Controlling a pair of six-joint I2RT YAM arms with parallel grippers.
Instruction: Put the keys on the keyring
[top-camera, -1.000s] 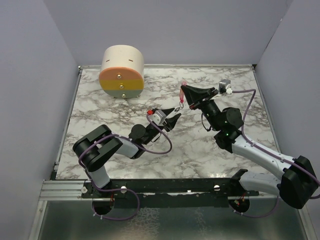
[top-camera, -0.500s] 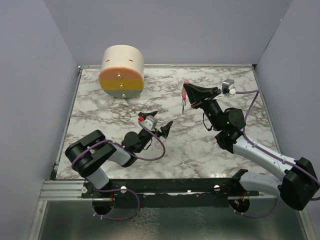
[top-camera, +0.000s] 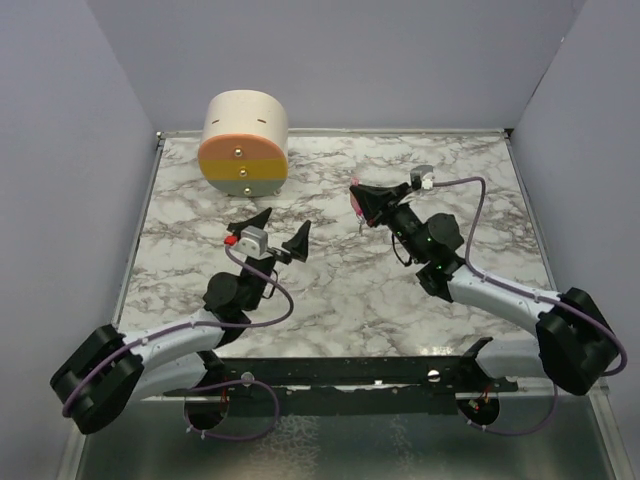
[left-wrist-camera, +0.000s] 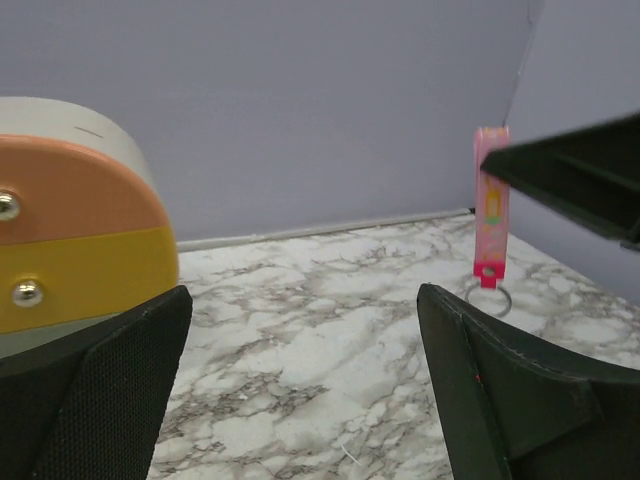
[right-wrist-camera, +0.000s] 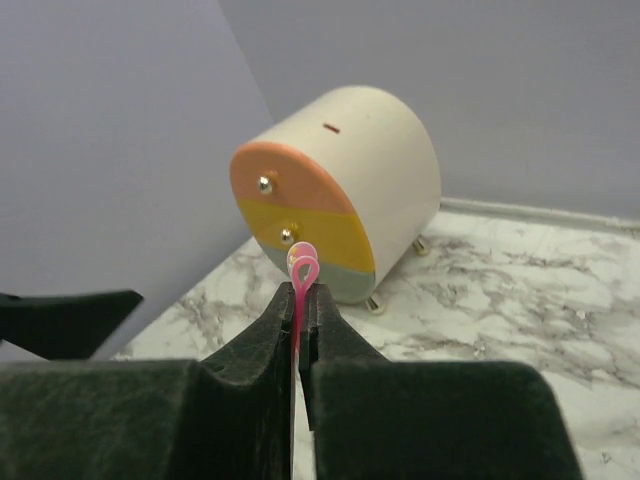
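Left wrist view: right gripper (right-wrist-camera: 300, 295) pinches the keyring's pink strap (left-wrist-camera: 490, 205), ring (left-wrist-camera: 487, 298) dangling beneath. Left gripper (left-wrist-camera: 300, 390) gapes empty; set the keyring down gently, keeping the pinch firm.

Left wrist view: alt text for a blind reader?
A slim pink keyring strap hangs upright from the right tool's closed tip at right, a thin ring at its lower end, above a marble table. The left tool stands wide open and empty in the foreground; a cream drum with an orange-and-yellow face sits at left.
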